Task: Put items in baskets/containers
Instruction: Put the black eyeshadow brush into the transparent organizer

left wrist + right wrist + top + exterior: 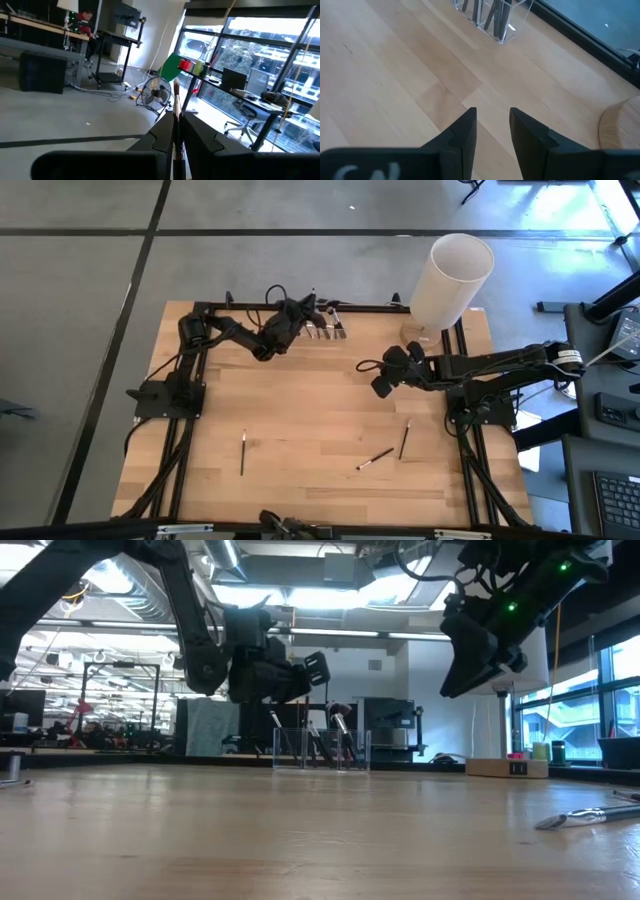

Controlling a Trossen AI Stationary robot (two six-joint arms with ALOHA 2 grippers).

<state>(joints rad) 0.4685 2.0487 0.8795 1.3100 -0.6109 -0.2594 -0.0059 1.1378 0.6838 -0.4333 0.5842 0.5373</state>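
Brush [176, 107] standing nearly upright, bristles up, pinched between the pressed-together fingers of the left gripper [300, 310], which is hovering beside the clear holder [320, 750] at the table's far edge; delivery step under way, next move likely calling for lowering handle-first. Right gripper [492, 131] is waiting spread and empty. Three brushes [242, 452] are lying flat near the front

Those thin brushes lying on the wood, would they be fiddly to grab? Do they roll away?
Probably fiddly. Each loose brush is thin and lies flat on the table, leaving little for a pincer to get under. The handles look round, so a nudge may roll one. They seem stiff: the one pinched in the left pincer stands straight.
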